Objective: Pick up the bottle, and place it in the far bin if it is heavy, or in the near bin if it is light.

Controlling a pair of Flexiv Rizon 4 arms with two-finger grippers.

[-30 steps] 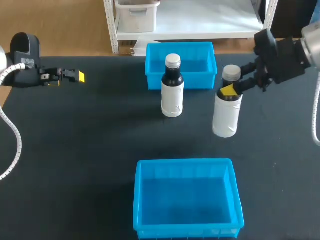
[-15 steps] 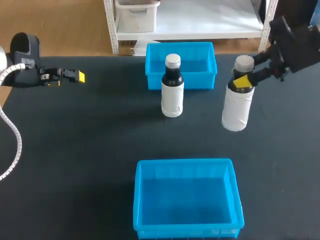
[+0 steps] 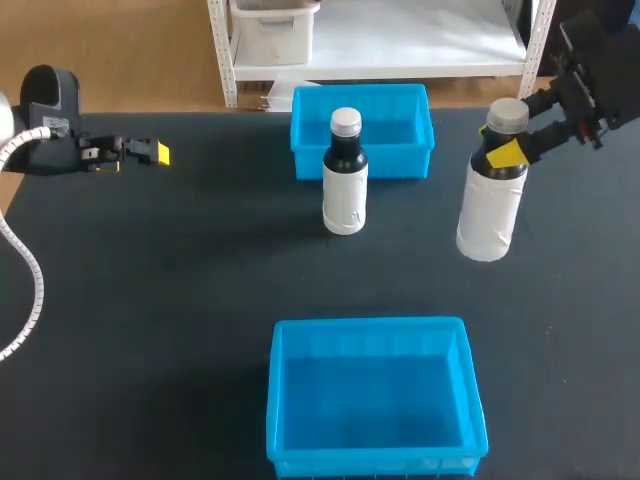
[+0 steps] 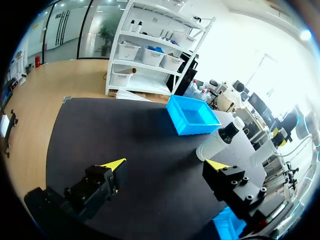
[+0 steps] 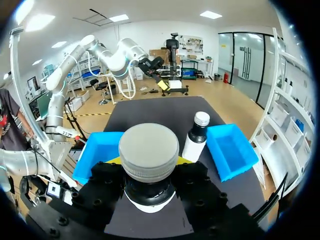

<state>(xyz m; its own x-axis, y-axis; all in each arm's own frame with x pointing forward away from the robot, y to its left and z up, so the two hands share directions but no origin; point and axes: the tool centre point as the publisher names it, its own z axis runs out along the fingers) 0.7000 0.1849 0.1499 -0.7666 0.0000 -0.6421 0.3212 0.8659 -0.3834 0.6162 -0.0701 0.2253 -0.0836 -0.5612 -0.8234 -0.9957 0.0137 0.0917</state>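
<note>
Head view shows my right end effector point(image 3: 505, 152) clamped on the neck of the white bottle point(image 3: 490, 205), just under its cap point(image 3: 507, 114), hanging clear above the right side of the counter point(image 3: 200, 300). Stiff, smooth-sided; the cap's ledge should stop slipping. Weight I cannot judge.

Right gripper point(image 3: 506, 151) carried bottle point(image 3: 490, 205) away from other bottle point(image 3: 345, 175), toward right edge of table point(image 3: 150, 300). Bottle now raised higher. Right arm point(image 3: 600, 65) pulled back toward far right corner.
</note>
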